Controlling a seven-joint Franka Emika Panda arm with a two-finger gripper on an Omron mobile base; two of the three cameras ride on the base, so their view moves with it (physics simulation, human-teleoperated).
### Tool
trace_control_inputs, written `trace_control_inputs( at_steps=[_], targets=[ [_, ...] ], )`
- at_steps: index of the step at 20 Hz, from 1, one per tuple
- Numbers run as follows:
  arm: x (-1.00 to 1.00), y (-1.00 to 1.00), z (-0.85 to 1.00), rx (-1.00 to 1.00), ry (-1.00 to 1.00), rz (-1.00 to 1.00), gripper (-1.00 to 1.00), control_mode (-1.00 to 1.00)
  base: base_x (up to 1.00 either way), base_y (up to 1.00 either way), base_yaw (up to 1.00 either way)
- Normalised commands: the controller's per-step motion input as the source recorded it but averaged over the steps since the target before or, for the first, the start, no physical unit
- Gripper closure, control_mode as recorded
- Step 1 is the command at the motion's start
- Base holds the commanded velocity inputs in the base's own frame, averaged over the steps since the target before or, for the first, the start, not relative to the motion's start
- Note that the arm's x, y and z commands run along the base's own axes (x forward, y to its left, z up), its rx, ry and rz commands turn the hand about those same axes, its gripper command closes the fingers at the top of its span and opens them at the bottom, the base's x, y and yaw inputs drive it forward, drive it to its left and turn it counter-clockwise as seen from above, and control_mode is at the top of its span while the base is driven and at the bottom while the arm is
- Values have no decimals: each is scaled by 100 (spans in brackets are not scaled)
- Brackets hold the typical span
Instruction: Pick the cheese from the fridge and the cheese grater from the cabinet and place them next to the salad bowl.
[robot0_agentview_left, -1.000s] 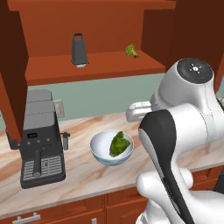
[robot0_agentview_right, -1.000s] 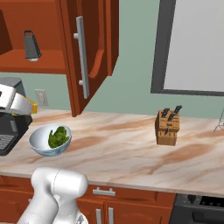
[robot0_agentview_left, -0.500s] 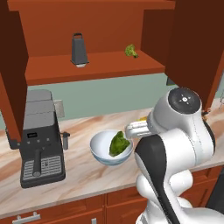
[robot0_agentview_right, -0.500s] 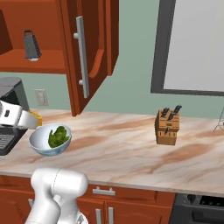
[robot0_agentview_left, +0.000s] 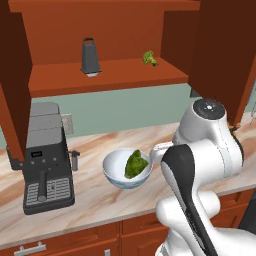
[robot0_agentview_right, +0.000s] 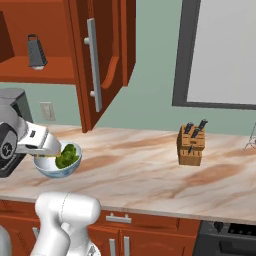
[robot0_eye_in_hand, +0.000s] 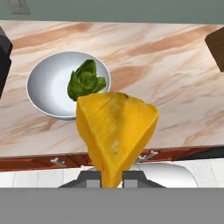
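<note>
Over the last second the arm has swung down and leftward from beside the cabinet toward the counter, and its hand, which stood higher up, above the salad bowl's right rim, now hangs just beside the bowl's rim at about three o'clock in the left base view. The base has not moved, since the coffee machine (robot0_agentview_left: 46, 159) and shelf sit where they did. This reads as the carry of the first item nearing its end: the cheese (robot0_eye_in_hand: 114, 132) is out of the fridge and has arrived at the drop zone, with only the lowering and release left. The gripper (robot0_eye_in_hand: 113, 175) is nearly closed, its two dark tips pinching the narrow end of the yellow-orange wedge, which rises broad and tilted in front of the hand camera — it is plainly held, clear of the marble counter (robot0_eye_in_hand: 175, 83) below. In the hand view the bowl lies at ten o'clock from the wedge, its green leaves (robot0_eye_in_hand: 86, 80) heaped toward the right side, and bare counter stretches toward two o'clock; a spot just beside the rim looks free for setting down. The cheese grater (robot0_agentview_left: 90, 57) stands upright on the shelf of the cabinet (robot0_agentview_left: 105, 75), untouched at twelve o'clock above the bowl, near a small green sprig (robot0_agentview_left: 149, 58) — so the second half of the job has not begun. A knife block (robot0_agentview_right: 191, 145) sits well apart along the counter.
</note>
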Motion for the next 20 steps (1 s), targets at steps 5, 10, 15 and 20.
trace_control_inputs(
  at_steps=[5, 10, 15, 20],
  targets=[
    [7, -8, -38, 0, 1, 0, 100, -100, 0, 0, 0],
    [11, -16, -45, 0, 0, 0, 100, -100, 0, 0, 0],
    [27, -22, -35, 0, 0, 0, 100, -100, 0, 0, 0],
    [34, -8, -34, 0, 0, 0, 100, -100, 0, 0, 0]
  ],
)
